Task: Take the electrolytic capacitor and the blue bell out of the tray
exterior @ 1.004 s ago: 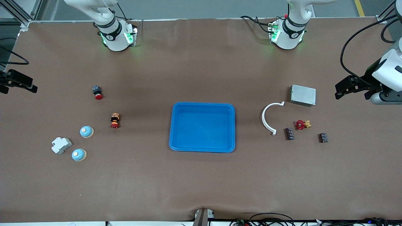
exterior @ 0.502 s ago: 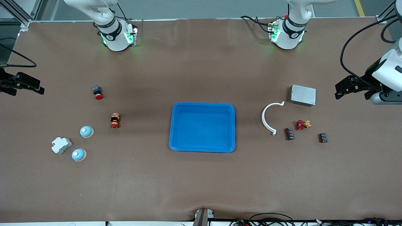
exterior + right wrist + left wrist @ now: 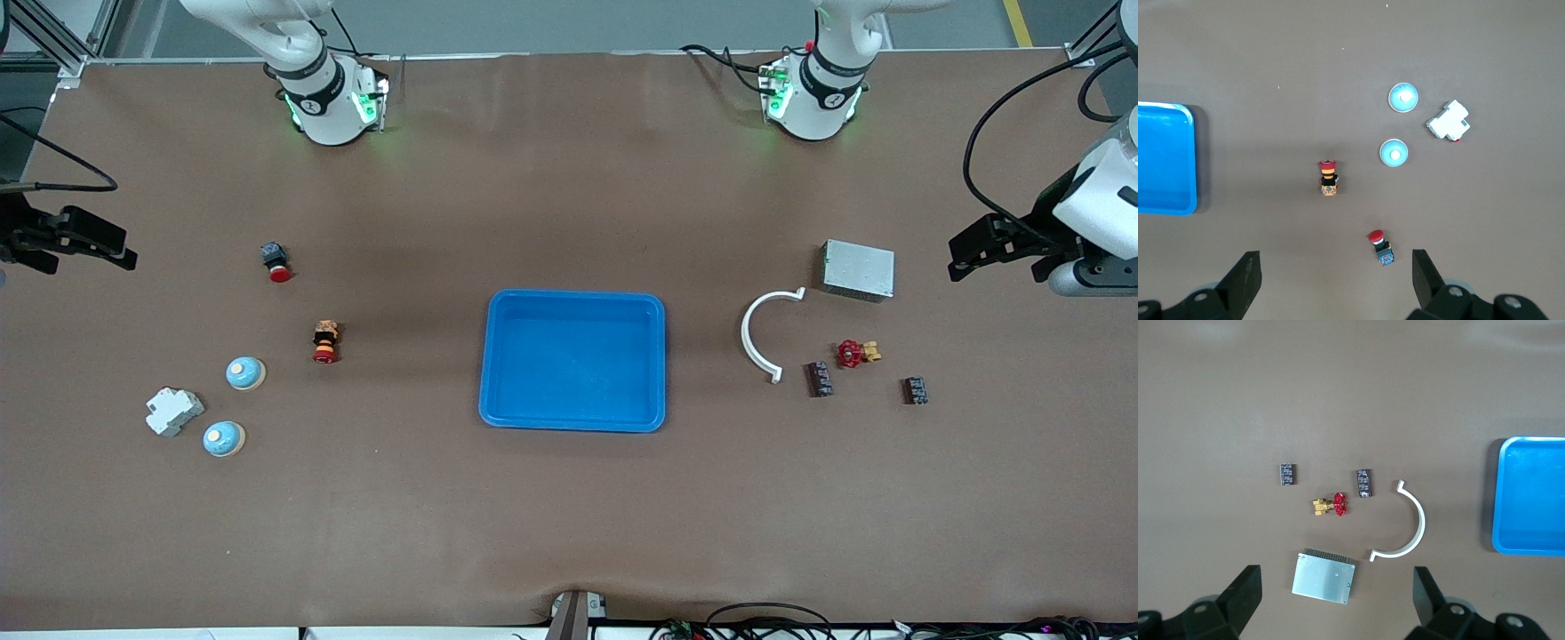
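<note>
Tray point(image 3: 573, 360) is seen lying bare at the middle of the table, with nothing inside its raised rim; both blue bells point(image 3: 244, 373) point(image 3: 223, 439) already rest on the table toward the right arm's end, and two small dark components point(image 3: 819, 379) point(image 3: 915, 390), judged to be the capacitors, rest toward the left arm's end. The task therefore looks finished, so no pickup is called for. The right gripper point(image 3: 84, 242) is held over the table's edge at its own end, jaws spread wide and empty, well apart from the bells. The left gripper point(image 3: 991, 244) is held over the opposite edge, jaws likewise spread and empty, near the grey metal box point(image 3: 858, 269). Open tabletop is left between each gripper and the tray.
</note>
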Robot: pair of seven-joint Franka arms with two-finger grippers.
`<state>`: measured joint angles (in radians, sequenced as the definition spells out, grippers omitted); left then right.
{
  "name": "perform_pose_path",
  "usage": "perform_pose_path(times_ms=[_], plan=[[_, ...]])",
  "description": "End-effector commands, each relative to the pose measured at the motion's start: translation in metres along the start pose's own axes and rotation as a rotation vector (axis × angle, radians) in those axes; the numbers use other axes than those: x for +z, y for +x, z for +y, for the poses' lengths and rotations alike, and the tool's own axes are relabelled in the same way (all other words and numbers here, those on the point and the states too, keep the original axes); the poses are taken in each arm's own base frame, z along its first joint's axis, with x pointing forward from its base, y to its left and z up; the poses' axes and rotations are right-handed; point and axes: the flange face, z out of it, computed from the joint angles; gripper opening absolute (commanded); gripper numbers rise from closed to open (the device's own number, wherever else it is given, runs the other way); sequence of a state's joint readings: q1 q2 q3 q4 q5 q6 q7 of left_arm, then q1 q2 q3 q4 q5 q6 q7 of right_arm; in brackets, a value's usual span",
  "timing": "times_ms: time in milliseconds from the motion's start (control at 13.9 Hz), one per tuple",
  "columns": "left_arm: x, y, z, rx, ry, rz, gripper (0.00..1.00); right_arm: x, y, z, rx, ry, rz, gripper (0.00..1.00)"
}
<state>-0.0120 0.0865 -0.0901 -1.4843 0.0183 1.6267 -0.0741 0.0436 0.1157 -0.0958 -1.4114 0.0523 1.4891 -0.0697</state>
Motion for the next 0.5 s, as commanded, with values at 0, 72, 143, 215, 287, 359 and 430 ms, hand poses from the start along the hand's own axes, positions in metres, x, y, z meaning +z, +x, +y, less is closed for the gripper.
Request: perform_pose_path(times_ms=[0,72,143,215,287,359,430], plan=[[-0.004,0.003,0.0,0.004,-0.004,0.01,1.0,0.001,-0.008,0.005,0.023,0.007,0.002,1.0],[-0.004,0.003,0.0,0.004,-0.004,0.01,1.0,0.001,-0.008,0.006,0.023,0.005,0.0,1.0],[-0.004,0.003,0.0,0.004,-0.006,0.01,1.0,0.0,-0.01,0.009,0.027,0.004,-0.004,1.0],[-0.005,0.003,0.0,0.004,-0.006,0.011,1.0,-0.002,-0.011,0.012,0.033,0.001,-0.002,1.0],[-0.005,0.003,0.0,0.004,-0.007,0.011,1.0,-0.001,-0.012,0.018,0.044,0.002,-0.005,1.0],[-0.005,0.003,0.001,0.005,-0.008,0.011,1.0,-0.002,-0.012,0.022,0.047,0.002,-0.003,1.0],[-0.006,0.002,0.001,0.005,-0.006,0.013,1.0,-0.004,-0.014,0.024,0.048,0.003,0.0,1.0]])
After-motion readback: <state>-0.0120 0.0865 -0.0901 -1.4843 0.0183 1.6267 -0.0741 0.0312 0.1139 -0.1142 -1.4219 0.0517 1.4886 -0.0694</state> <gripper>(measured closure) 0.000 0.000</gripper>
